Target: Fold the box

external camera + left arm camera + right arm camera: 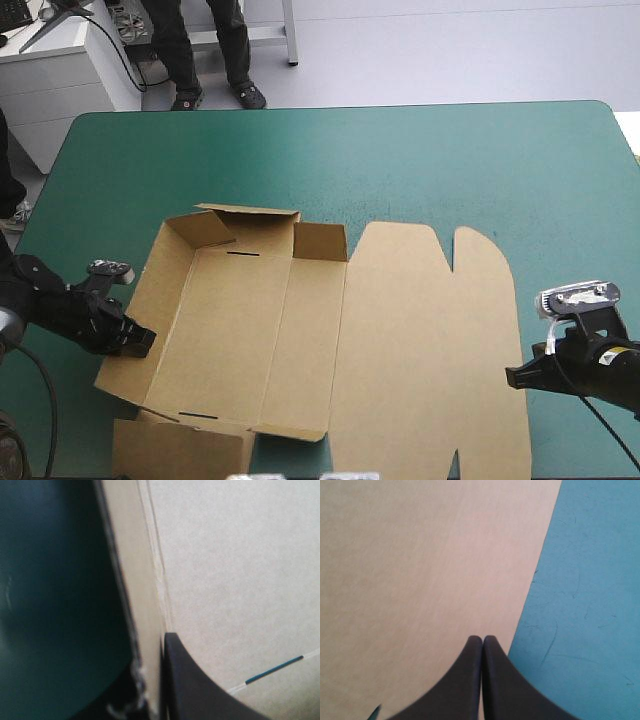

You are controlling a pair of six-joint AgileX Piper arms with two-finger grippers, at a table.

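- Left gripper [143, 341] pinched the box's [240, 330] raised left wall [146, 605], one black finger [190, 692] inside it.
- Right gripper [482, 639] had its fingers pressed together, tip over the flat lid's [430, 350] right edge.
- Brown box sat as an open tray on the teal-green cover [450, 160], toward the table's near left.
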